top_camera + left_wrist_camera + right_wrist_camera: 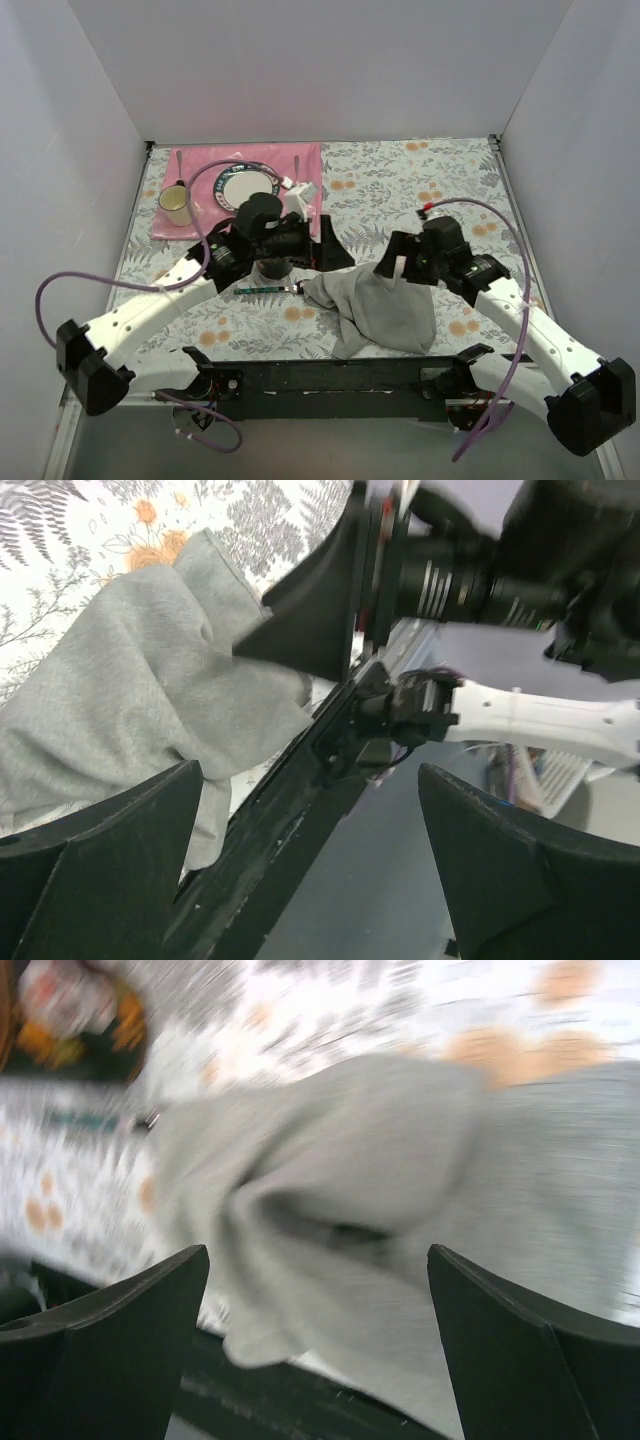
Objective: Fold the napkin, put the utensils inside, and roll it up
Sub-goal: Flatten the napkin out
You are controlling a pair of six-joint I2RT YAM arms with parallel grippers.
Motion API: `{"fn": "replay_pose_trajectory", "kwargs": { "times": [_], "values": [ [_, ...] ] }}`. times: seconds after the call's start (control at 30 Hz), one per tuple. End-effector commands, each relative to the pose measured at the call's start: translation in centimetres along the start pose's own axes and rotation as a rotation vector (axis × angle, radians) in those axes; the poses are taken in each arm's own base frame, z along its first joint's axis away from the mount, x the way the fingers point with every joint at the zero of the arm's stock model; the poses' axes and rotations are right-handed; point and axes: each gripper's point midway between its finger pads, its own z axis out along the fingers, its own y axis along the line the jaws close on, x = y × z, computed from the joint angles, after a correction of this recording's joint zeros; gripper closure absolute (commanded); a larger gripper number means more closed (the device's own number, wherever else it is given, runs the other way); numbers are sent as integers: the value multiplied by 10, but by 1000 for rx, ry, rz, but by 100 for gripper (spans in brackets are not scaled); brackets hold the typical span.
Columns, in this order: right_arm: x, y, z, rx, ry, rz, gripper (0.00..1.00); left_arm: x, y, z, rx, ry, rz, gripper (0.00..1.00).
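The grey napkin lies crumpled in a heap near the table's front edge, right of centre. It also shows in the left wrist view and the blurred right wrist view. A utensil with a dark green handle lies flat on the cloth-covered table just left of the napkin, and shows as a blur in the right wrist view. My left gripper hangs open above the napkin's upper left edge with nothing in it. My right gripper is open just over the napkin's top.
A pink placemat at the back left carries a plate, a yellow mug and cutlery. The black base rail runs along the near edge, right under the napkin. White walls enclose the table.
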Motion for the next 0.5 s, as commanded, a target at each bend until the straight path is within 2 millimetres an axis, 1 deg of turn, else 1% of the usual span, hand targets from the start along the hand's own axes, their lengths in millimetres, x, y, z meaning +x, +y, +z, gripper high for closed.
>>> {"fn": "replay_pose_trajectory", "kwargs": {
  "times": [0.0,0.03,0.07,0.1,0.13,0.17,0.2,0.23,0.27,0.3,0.33,0.37,0.4,0.43,0.47],
  "values": [
    [-1,-96,-11,207,-60,271,4,5,5,52,-110,20,163,12],
    [-4,-99,-10,186,-74,294,4,8,-9,62,-91,33,202,12],
    [-1,-108,-9,202,-73,311,5,11,-10,72,-102,43,219,13],
    [-3,-119,-9,226,-82,321,5,22,3,93,-139,89,226,13],
    [-4,-126,-8,247,-82,327,5,28,0,103,-146,103,251,12],
    [-1,-134,-2,270,-48,336,5,24,-3,112,-146,100,260,11],
    [-1,-143,0,289,-38,344,5,35,7,128,-174,135,268,10],
    [-1,-145,3,284,-22,338,6,40,12,138,-211,134,304,8],
    [2,-150,10,298,18,338,11,36,10,145,-216,126,323,7],
    [-7,-152,10,309,11,323,12,37,13,151,-230,133,338,7],
    [-11,-157,12,331,12,299,14,47,24,163,-258,164,346,6],
    [-9,-164,13,363,37,299,15,45,32,166,-299,160,356,6],
    [-21,-164,12,372,21,280,15,43,31,171,-300,162,361,7],
    [-23,-167,12,387,20,262,16,48,39,176,-313,182,366,8],
    [-25,-169,14,392,27,257,16,49,41,179,-317,186,367,11]
  ]
}}
